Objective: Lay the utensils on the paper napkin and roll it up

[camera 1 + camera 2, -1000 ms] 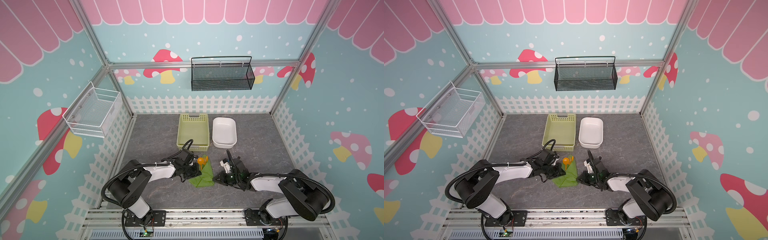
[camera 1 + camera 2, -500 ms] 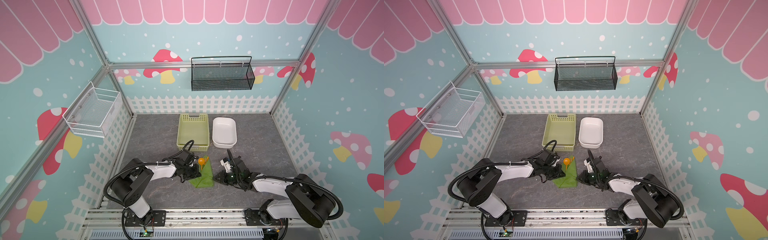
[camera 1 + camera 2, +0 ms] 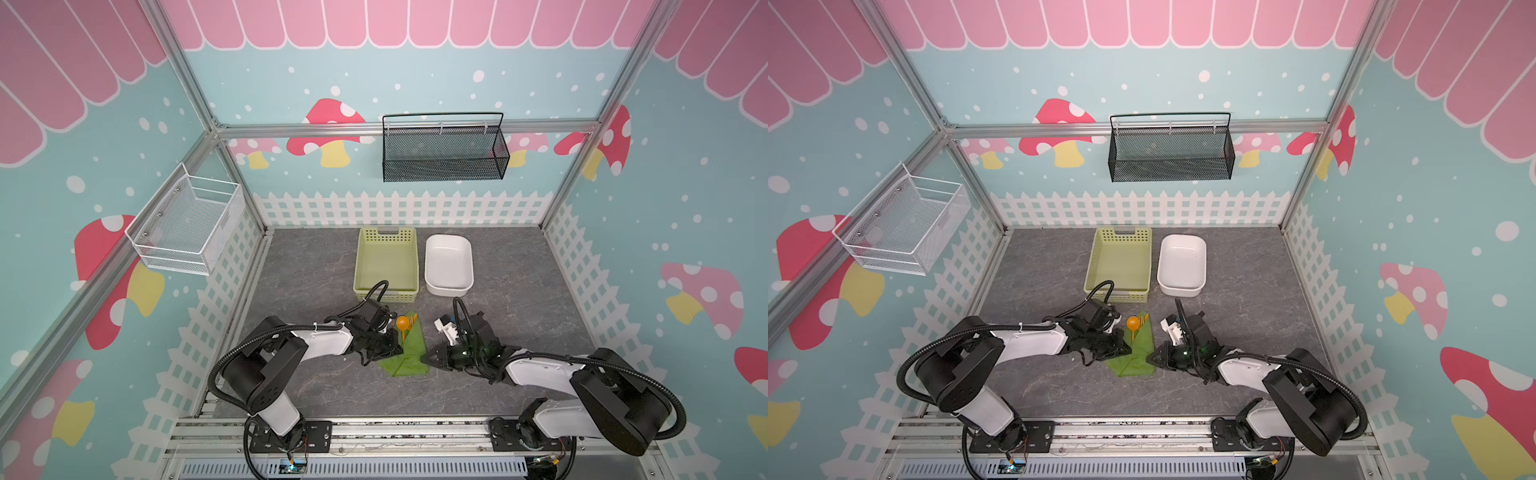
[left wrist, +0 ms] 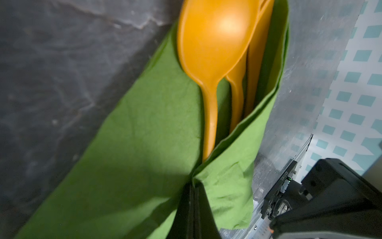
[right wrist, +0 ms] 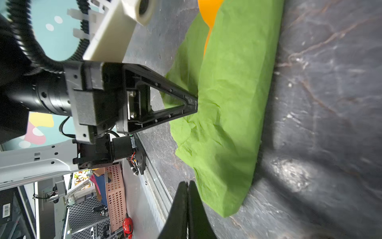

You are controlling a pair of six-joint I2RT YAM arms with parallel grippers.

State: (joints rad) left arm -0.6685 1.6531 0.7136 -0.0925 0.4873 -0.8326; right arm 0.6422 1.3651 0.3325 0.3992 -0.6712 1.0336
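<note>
While my left tool (image 3: 397,350) is clamped shut on the paper napkin (image 3: 409,353), my right tool (image 3: 428,359) is closed as well. In the right wrist view the right tool (image 5: 187,194) has its two dark tips pressed together with no gap. They lie just against the nearest edge of the napkin (image 5: 233,124), and I cannot tell whether any paper is caught between them.

In the left wrist view a fold of the green sheet runs straight into my left tool (image 4: 194,207) and is pinched there. The napkin lies on the grey surface (image 3: 311,270) between my two tools. It is folded over into a long, creased wrap, with one tool at each side of it.

The utensils (image 4: 237,87) lie inside that fold, just ahead of my left tool. Their handles run toward its tips and pass under the flap it grips. The spoon (image 4: 213,37) is nearest the open side, and its round bowl sticks out past the far end of the wrap. In both top views that orange bowl shows just beyond my left tool.

A pale green basket (image 3: 358,257) and a white dish (image 3: 449,262) stand side by side well beyond both tools.
</note>
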